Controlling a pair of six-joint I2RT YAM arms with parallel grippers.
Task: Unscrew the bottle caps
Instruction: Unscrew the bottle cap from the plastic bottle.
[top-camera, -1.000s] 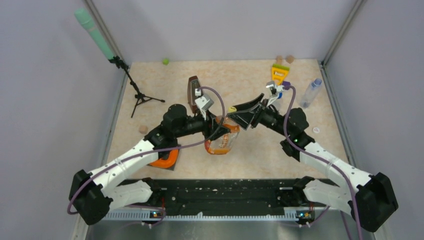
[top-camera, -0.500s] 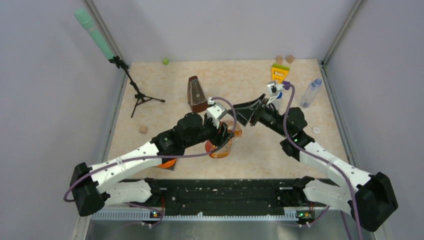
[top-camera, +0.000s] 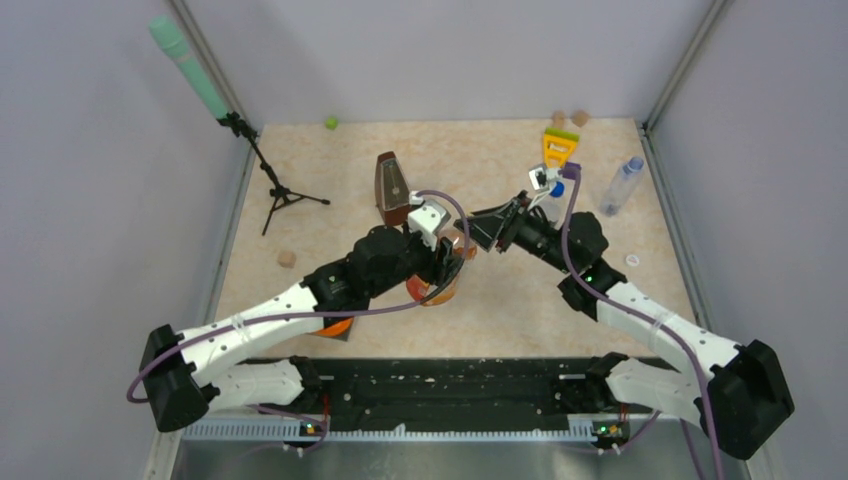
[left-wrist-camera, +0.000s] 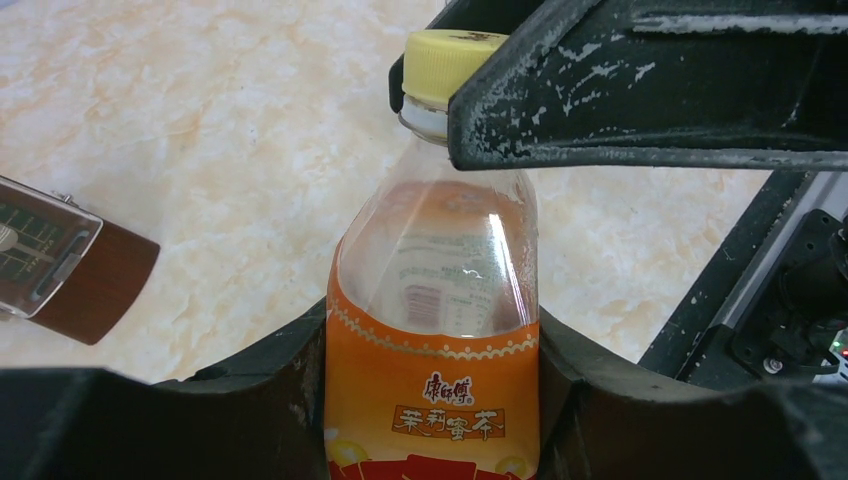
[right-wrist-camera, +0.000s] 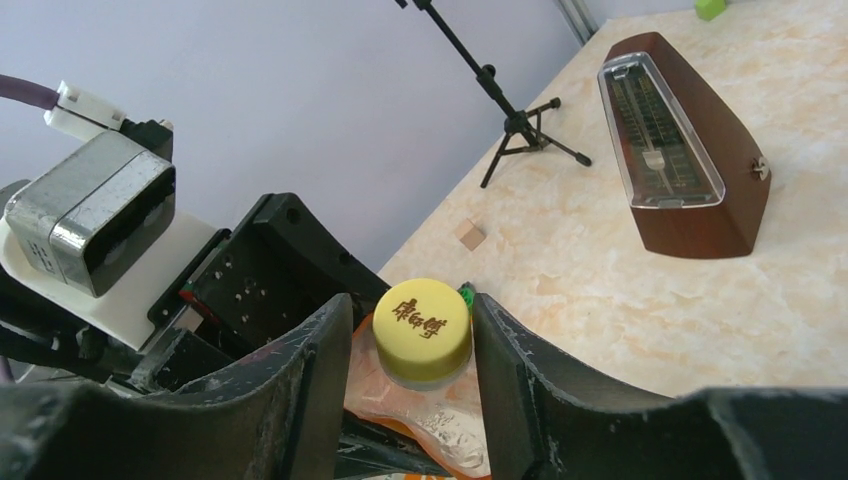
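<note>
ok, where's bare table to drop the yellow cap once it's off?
Bare: far strip between green cube and yellow toy; patch between tripod and metronome. Crowded: centre, where left gripper and right gripper meet at orange bottle; far right corner.

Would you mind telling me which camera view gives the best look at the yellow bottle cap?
The right wrist view: the yellow cap faces the camera, its printed top fully visible, framed by the right gripper. The left wrist view shows the cap side-on, partly behind that gripper. In the top external view it is mostly hidden.
</note>
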